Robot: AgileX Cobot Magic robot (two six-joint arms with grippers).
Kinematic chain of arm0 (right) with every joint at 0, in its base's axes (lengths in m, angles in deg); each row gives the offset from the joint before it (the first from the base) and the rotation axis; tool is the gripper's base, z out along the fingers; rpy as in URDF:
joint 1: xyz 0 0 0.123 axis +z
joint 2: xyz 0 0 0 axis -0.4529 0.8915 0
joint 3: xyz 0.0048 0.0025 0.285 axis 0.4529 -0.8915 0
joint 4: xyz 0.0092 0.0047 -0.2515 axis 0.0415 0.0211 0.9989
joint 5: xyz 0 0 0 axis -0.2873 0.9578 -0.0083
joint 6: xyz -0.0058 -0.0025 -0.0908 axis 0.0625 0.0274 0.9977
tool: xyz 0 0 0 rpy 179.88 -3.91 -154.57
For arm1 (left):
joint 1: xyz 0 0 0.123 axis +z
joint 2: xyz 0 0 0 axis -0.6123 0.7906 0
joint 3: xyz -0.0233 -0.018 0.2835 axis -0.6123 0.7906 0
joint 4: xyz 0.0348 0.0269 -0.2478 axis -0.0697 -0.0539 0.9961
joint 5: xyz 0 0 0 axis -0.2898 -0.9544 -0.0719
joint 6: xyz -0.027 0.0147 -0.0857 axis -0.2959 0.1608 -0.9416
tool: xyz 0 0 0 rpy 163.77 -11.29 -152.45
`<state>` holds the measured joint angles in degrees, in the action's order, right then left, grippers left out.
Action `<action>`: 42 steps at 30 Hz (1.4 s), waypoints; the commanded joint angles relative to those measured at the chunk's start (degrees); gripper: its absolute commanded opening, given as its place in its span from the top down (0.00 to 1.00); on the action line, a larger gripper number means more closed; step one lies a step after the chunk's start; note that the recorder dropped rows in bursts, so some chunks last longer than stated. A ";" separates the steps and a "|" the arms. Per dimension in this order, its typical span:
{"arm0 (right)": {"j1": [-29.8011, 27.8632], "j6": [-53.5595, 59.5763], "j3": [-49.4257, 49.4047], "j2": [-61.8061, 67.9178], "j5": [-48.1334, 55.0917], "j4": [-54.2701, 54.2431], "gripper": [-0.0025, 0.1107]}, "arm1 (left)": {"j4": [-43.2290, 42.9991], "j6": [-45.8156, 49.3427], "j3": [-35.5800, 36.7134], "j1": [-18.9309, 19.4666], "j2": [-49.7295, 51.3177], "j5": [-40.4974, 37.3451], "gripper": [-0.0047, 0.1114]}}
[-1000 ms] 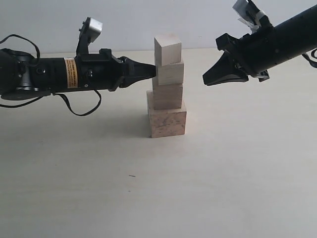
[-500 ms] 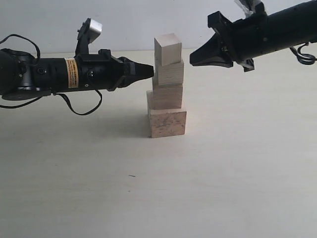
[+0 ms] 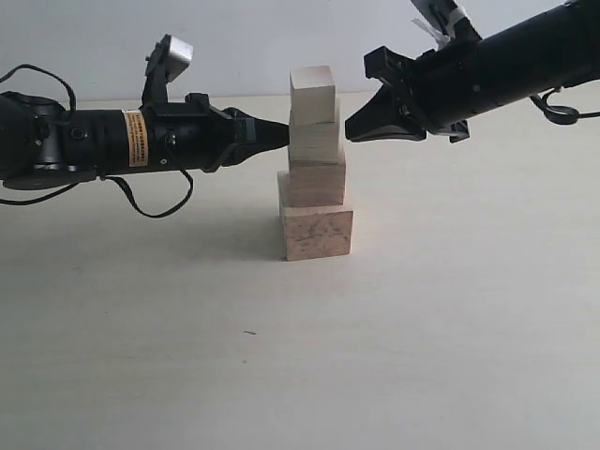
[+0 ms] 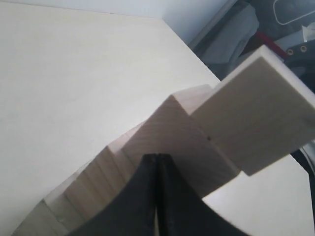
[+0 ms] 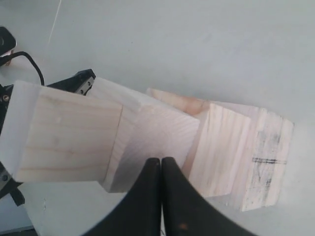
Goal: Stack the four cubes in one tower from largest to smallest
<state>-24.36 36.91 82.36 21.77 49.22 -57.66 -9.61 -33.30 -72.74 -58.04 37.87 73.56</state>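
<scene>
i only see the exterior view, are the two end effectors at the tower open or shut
Observer: The left wrist view shows the left end effector shut, its fingers pressed together, with the tip at the second cube from the top.
Operator: and the right one
Observer: The right wrist view shows the right end effector shut too, with its tip on that same cube.
Operator: is the top cube square on it
Observer: It doesn't look so. In the right wrist view the top cube looks twisted relative to the second cube.
</scene>
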 commanded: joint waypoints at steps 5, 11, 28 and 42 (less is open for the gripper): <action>0.14 1.37 0.35 -0.28 -1.23 -2.23 0.98 | -0.39 -1.31 -0.21 -0.44 -0.11 2.24 0.96; 0.14 2.66 0.35 -0.28 -1.23 -4.45 0.98 | -0.54 -1.29 -0.21 -1.85 -0.11 2.13 0.96; 0.14 2.66 0.35 -4.35 -10.97 -3.94 0.98 | -0.53 -1.30 -0.21 0.37 -0.28 3.34 0.96; 0.14 -1.03 0.35 -10.70 -4.80 5.19 0.98 | 1.56 -1.19 -0.21 1.57 -3.56 11.13 0.96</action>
<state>-24.35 36.79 82.36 11.64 41.75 -53.54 -9.56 -34.35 -72.74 -56.05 35.46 81.28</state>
